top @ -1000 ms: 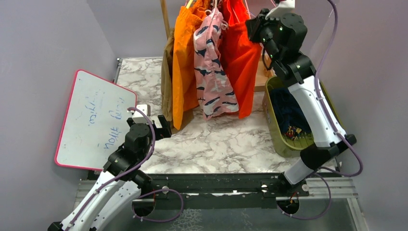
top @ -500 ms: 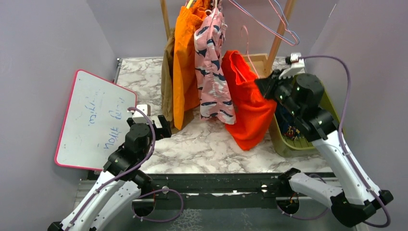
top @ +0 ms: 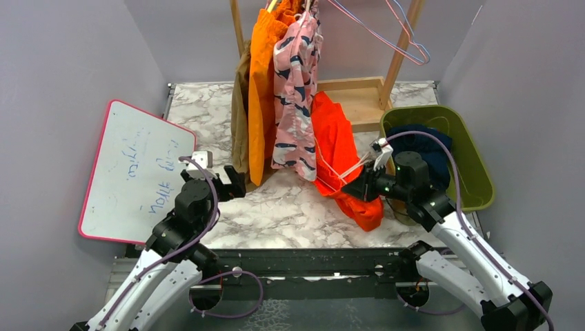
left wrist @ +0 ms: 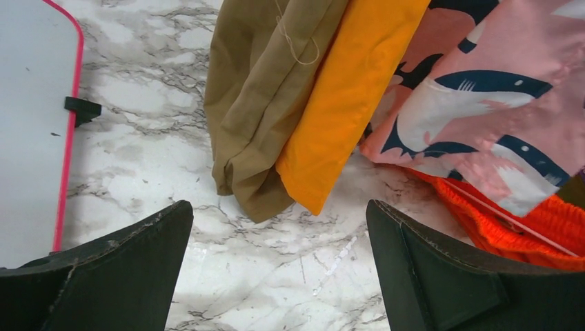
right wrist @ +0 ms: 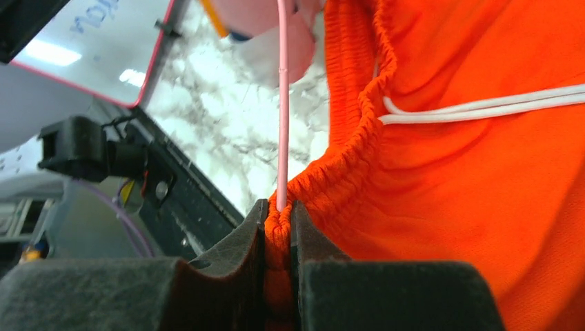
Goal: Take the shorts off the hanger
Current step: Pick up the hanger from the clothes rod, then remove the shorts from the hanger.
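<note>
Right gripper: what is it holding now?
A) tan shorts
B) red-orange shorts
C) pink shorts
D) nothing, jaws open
B: in the right wrist view the right gripper is shut on the ribbed waistband of the red-orange shorts.

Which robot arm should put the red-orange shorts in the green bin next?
The right one, probably. The right gripper is shut on the red-orange shorts at the waistband, beside the green bin. The left gripper hangs open and empty, far from the bin.
</note>
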Robot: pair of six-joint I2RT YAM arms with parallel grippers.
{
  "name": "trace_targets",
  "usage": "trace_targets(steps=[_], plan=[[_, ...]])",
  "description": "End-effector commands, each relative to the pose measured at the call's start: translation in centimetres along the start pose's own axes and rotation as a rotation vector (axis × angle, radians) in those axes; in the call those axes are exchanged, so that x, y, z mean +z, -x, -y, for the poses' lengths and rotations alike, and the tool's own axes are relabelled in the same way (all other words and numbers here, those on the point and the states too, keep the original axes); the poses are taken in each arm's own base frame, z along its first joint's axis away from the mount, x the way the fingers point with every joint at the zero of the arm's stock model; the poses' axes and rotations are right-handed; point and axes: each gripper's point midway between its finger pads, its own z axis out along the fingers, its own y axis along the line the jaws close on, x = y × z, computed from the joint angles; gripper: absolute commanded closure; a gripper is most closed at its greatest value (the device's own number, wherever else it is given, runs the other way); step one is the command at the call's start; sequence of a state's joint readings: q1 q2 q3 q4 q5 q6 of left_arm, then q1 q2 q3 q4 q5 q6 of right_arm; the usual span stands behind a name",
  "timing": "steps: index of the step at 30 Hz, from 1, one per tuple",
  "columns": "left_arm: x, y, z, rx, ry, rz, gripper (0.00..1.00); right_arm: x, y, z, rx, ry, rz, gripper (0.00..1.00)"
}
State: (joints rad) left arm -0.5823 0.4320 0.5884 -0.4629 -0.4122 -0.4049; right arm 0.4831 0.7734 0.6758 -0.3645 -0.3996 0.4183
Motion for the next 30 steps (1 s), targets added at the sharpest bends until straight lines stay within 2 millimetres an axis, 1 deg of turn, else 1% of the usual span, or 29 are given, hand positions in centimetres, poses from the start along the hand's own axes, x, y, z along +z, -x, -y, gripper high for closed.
trace_targets(steps=[1,5,8,12,17,21,26,30], plan=[[0.0,-0.2,1.7,-0.089,-0.087,-0.001,0.01,0.0,-0.1,-3.9,-0.077,0.241,-0.033,0.99],[0.0,-0.9,3.4,-0.138,-0.158,-0.046,0.01,0.3,-2.4,-5.8,-0.072,0.437,-0.14,0.99],[0.0,-0.7,4.8,-0.156,-0.22,-0.065,0.01,0.3,-3.5,-6.9,-0.045,0.54,-0.199,0.99],[0.1,-0.8,6.9,-0.155,-0.31,-0.107,0.01,0.9,-4.1,-6.9,-0.033,0.539,-0.232,0.99],[0.2,-1.9,9.2,-0.149,-0.414,-0.179,0.01,1.8,-5.3,-7.3,-0.006,0.546,-0.304,0.99],[-0.4,-2.0,11.1,-0.18,-0.524,-0.196,0.07,2.8,-5.9,-8.0,-0.007,0.529,-0.332,0.99],[-1.6,-2.5,12.3,-0.211,-0.628,-0.201,0.11,4.0,-5.9,-8.8,0.003,0.513,-0.342,0.99],[-1.8,-2.6,12.5,-0.252,-0.661,-0.171,0.14,4.8,-5.4,-9.2,-0.014,0.482,-0.327,0.99]])
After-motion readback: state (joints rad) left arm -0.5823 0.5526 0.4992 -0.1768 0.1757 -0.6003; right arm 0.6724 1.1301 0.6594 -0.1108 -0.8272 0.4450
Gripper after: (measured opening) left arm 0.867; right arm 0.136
